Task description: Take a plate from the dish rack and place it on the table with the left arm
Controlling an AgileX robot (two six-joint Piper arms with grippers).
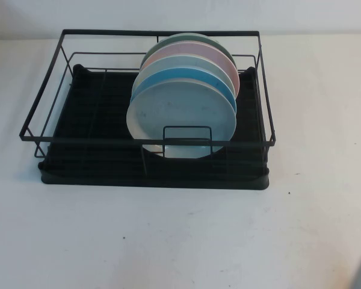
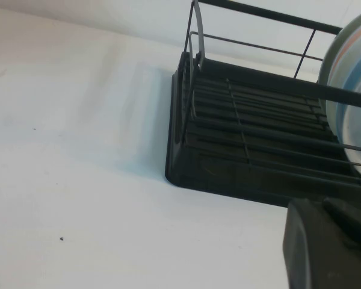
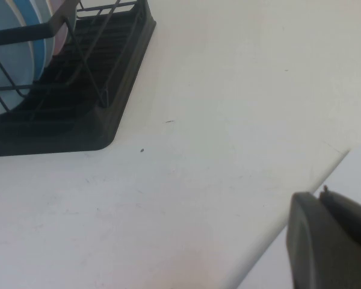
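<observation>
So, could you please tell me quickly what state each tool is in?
Left tool: closed, empty, parked off the dish rack.
Right tool: closed, empty.

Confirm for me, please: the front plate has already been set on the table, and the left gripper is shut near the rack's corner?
Not quite. In the high view the plate still stands upright in the dish rack, frontmost of the stack; no plate lies on the table. The left gripper is indeed shut near the rack's corner.

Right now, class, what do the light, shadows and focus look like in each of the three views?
High view: even soft light, the dish rack casts little shadow on the table. Left wrist view: a faint shadow lies beside the rack, the left gripper a dark blur. Right wrist view: the right gripper equally blurred, tabletop bright.
</observation>
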